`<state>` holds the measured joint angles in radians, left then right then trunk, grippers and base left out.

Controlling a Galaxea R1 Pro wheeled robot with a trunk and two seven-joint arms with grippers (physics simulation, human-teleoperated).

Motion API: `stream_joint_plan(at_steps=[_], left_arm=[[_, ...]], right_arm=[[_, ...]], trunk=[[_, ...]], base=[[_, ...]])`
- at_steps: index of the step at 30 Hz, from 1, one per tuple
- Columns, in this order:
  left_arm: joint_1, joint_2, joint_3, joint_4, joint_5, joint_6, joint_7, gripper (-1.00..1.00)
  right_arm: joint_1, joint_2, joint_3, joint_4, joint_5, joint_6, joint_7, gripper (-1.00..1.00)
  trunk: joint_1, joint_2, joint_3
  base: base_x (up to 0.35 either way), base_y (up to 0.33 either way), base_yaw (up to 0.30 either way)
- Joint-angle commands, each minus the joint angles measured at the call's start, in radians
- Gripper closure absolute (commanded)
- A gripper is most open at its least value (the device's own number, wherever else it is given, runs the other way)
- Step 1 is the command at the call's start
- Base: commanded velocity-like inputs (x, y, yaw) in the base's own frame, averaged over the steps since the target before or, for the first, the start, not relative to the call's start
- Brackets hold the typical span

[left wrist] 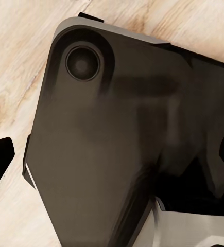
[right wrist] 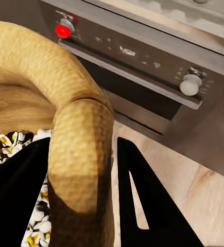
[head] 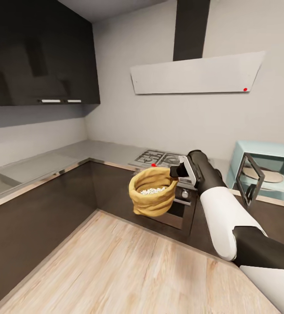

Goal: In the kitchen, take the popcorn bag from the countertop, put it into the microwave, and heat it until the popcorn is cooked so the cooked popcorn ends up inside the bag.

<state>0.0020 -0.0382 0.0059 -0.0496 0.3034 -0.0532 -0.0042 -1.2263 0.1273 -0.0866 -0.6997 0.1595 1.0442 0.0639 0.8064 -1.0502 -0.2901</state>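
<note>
- R gripper (right wrist: 81,200): jaws clamped on rolled rim of bag (head: 153,192), one finger inside, one outside.
- Bag held in air above wood floor (head: 129,270), in front of oven (right wrist: 142,67); popcorn (head: 153,190) visible inside.
- L gripper: jaw state cannot be told; L wrist cam faces a dark robot part over floor.
- Microwave (head: 268,172) on countertop (head: 50,163) at right, door (head: 249,179) open.
- Hood (head: 196,74) on far wall.

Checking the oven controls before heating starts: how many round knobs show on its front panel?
2: one knob at the panel end beside the red light, the other knob at the opposite end. The popcorn bag may hide more.
</note>
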Motion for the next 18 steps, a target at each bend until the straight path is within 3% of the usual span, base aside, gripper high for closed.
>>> stream_joint_plan(at_steps=[1,18], left_arm=[[0.0,0.0,0.0,-0.001,0.005,-0.002,0.0,-1.0],[0.0,0.0,-0.001,-0.001,0.005,-0.002,0.0,-1.0]], right_arm=[[-0.001,0.002,-0.005,0.0,0.009,0.003,0.007,1.0],[-0.001,0.003,-0.005,0.0,0.008,0.003,0.007,1.0]], trunk=[[0.0,-0.001,-0.001],[0.0,-0.001,-0.001]], base=[[0.0,0.0,-0.252],[0.0,0.0,-0.252]])
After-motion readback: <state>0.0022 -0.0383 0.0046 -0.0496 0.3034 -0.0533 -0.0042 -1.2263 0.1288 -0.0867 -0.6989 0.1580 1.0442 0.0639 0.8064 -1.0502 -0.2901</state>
